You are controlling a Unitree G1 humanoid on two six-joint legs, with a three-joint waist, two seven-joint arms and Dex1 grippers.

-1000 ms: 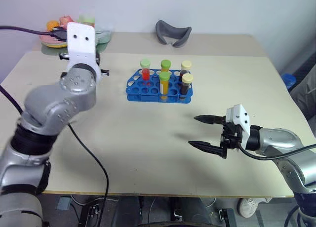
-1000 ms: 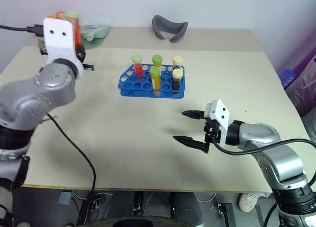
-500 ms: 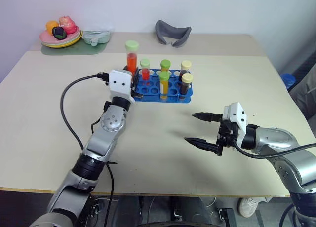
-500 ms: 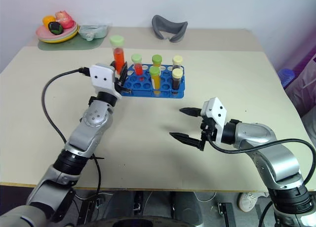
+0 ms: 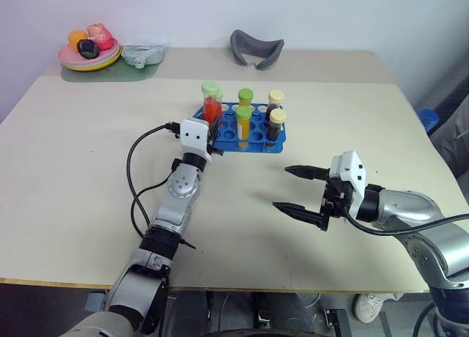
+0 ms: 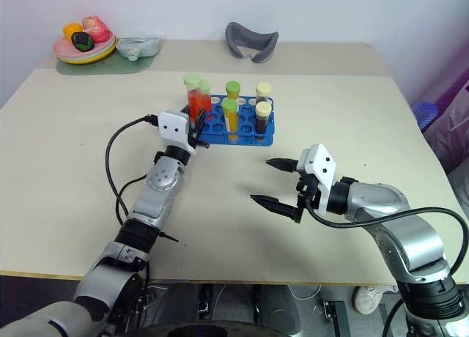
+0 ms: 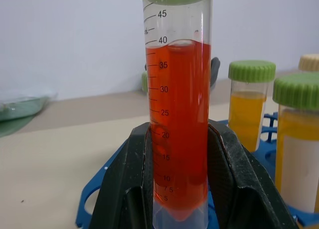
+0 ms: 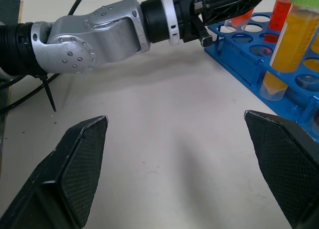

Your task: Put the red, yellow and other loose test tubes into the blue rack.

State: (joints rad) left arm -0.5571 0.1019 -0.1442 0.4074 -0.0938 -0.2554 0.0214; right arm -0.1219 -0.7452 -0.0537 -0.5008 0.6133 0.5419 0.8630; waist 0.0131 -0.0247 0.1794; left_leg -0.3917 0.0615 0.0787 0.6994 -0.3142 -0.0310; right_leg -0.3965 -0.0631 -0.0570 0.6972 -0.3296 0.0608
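— Two arms over the beige table (image 5: pixel 66 176), you see from the head: the left gripper (image 5: pixel 210 130) grips a red test tube (image 5: pixel 212 105), upright at the blue rack's (image 5: pixel 258 142) near-left corner.

— And your wrist views?

— Left wrist: black fingers (image 7: pixel 230 174) clenched on the red tube, tip just above the rack. Right wrist: the right gripper (image 8: pixel 189 169) gapes wide, empty, near the rack's right side.

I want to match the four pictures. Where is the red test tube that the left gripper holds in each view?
Left eye: red test tube, left of the blue rack.
Right eye: same.
Left wrist: centre, between the fingers.
Right wrist: top right, mostly hidden.
Shared landmark: the blue rack.
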